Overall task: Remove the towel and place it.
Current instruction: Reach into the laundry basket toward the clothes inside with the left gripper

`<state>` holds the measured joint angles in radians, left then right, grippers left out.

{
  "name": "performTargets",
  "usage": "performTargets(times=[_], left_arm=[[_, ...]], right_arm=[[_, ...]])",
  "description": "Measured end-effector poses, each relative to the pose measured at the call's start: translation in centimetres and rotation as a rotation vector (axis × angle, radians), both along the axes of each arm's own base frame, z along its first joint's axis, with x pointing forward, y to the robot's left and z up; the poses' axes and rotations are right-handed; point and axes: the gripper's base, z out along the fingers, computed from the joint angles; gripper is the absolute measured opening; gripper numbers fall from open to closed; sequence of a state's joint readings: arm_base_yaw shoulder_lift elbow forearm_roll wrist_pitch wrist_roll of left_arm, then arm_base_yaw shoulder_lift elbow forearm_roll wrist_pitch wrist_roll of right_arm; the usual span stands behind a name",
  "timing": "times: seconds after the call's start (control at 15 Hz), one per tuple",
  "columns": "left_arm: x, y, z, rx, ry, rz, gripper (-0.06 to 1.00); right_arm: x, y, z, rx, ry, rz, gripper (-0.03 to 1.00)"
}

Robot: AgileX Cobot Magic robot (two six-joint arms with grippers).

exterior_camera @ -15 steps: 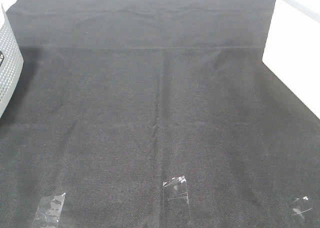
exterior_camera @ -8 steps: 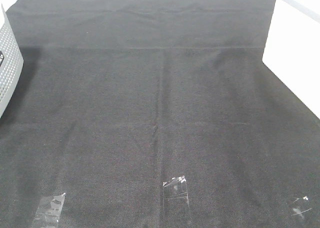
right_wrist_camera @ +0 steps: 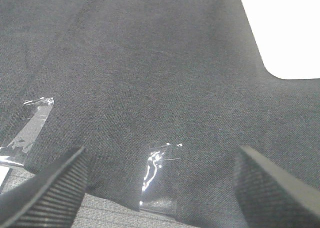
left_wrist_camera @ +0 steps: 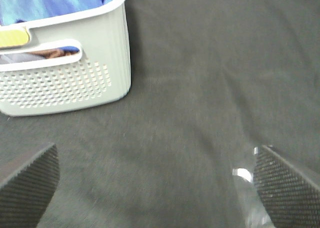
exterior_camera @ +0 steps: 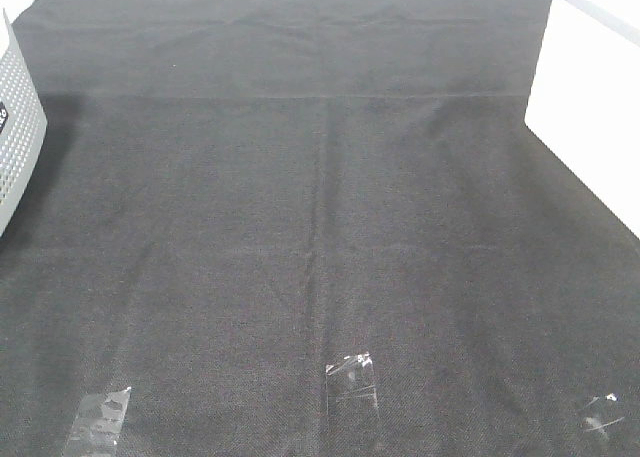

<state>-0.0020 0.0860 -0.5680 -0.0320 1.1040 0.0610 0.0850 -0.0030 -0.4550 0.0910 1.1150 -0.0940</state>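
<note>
The blue towel (left_wrist_camera: 55, 1) lies bunched inside a pale grey-white perforated basket (left_wrist_camera: 70, 83); only the left wrist view shows it. In the exterior high view just the basket's side (exterior_camera: 18, 137) shows at the far left edge, and neither arm appears there. My left gripper (left_wrist_camera: 155, 188) is open, its two ribbed fingers spread wide over the black cloth a short way from the basket, with nothing between them. My right gripper (right_wrist_camera: 160, 188) is open too, hovering over bare cloth and a strip of clear tape (right_wrist_camera: 157, 173), holding nothing.
A black table cloth (exterior_camera: 320, 227) covers most of the table. Clear tape patches (exterior_camera: 352, 377) (exterior_camera: 98, 420) (exterior_camera: 603, 414) lie near its front edge. A white object with a rounded corner shows on the right. A yellowish item (left_wrist_camera: 12, 38) sits by the basket's handle slot.
</note>
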Motion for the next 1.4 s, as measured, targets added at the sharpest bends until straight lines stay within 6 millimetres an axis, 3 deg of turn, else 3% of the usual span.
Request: performTargets(times=[0.13, 0.33, 0.53, 0.6, 0.73, 1.0, 1.2, 1.4], left_arm=[[0.5, 0.0, 1.1, 0.038, 0.053, -0.024, 0.99], [3.3, 0.0, 5.4, 0.149, 0.173, -0.109, 0.99], [8.2, 0.0, 8.3, 0.29, 0.264, -0.233, 0.99], [11.3, 0.0, 9.1, 0.346, 0.319, -0.294, 0.99], [14.5, 0.2, 10.3, 0.45, 0.35, -0.356, 0.99], [21.4, 2.4, 12.2, 0.764, 0.458, -0.342, 0.99], [24.4, 3.7, 12.9, 0.911, 0.52, -0.3, 0.99], [27.1, 6.3, 11.0, 0.924, 0.637, -0.285, 0.99]], right_arm=[[0.0, 0.0, 0.0, 0.0, 0.0, 0.0, 0.76], [0.0, 0.0, 0.0, 0.0, 0.0, 0.0, 0.76], [0.0, 0.0, 0.0, 0.0, 0.0, 0.0, 0.76], [0.0, 0.0, 0.0, 0.0, 0.0, 0.0, 0.76], [0.0, 0.0, 0.0, 0.0, 0.0, 0.0, 0.76], [0.0, 0.0, 0.0, 0.0, 0.0, 0.0, 0.76], [0.0, 0.0, 0.0, 0.0, 0.0, 0.0, 0.76], [0.0, 0.0, 0.0, 0.0, 0.0, 0.0, 0.76]])
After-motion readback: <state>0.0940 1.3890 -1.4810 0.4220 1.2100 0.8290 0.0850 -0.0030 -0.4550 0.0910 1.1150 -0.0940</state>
